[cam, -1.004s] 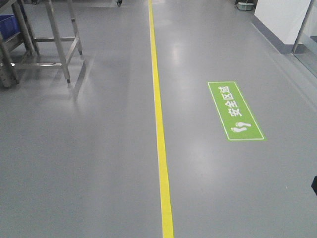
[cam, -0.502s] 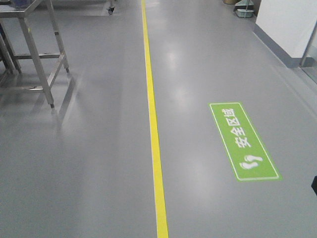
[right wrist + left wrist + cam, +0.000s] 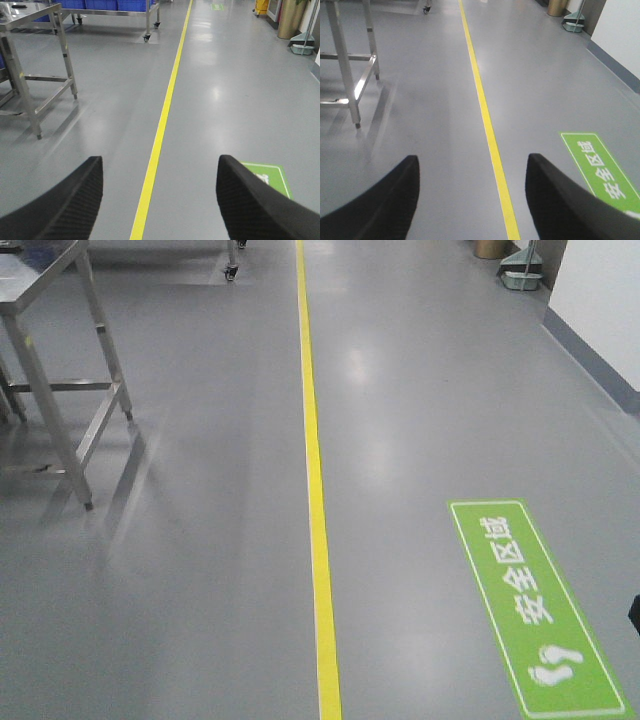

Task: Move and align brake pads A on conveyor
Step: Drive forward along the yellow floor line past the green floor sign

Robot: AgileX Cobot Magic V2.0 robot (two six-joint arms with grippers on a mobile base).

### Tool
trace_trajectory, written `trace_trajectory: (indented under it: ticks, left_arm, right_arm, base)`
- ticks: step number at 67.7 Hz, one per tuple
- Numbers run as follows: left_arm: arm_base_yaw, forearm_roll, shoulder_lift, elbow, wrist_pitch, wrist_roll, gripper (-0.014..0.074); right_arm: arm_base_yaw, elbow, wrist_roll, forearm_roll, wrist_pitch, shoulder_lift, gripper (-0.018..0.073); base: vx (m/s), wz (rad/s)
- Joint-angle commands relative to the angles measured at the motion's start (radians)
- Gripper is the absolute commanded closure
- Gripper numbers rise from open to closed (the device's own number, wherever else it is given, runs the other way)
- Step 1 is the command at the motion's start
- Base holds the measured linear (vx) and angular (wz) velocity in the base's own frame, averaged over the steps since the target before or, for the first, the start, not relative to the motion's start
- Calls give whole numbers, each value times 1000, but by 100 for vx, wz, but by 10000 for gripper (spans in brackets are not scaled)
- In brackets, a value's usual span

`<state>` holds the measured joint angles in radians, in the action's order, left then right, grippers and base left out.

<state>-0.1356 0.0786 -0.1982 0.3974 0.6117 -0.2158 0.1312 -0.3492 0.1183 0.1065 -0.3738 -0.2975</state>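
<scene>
Though the steel table [image 3: 45, 290] was cropped at ten o'clock, black left gripper [image 3: 472, 165] and right gripper [image 3: 160, 162] gaped empty

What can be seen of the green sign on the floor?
The sign is a long, narrow green rectangle with a thin white border, white Chinese characters along it and two white footprints at its near end. It lies flat on the grey floor, right of the yellow line, apart from it. Nothing stands on it.
</scene>
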Motion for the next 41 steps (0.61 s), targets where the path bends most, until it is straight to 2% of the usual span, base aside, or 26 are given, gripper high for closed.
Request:
trace_trajectory:
  ticks: [1, 41]
  left_arm:
    - [-2, -2, -14, 24, -69, -1, 146]
    - [-2, -2, -14, 24, -69, -1, 146]
  right_arm:
    - [-1, -28, 7, -5, 69, -12, 92]
    - [-1, -28, 7, -5, 69, -12, 92]
  base:
    - [69, -3]
    - [71, -5]
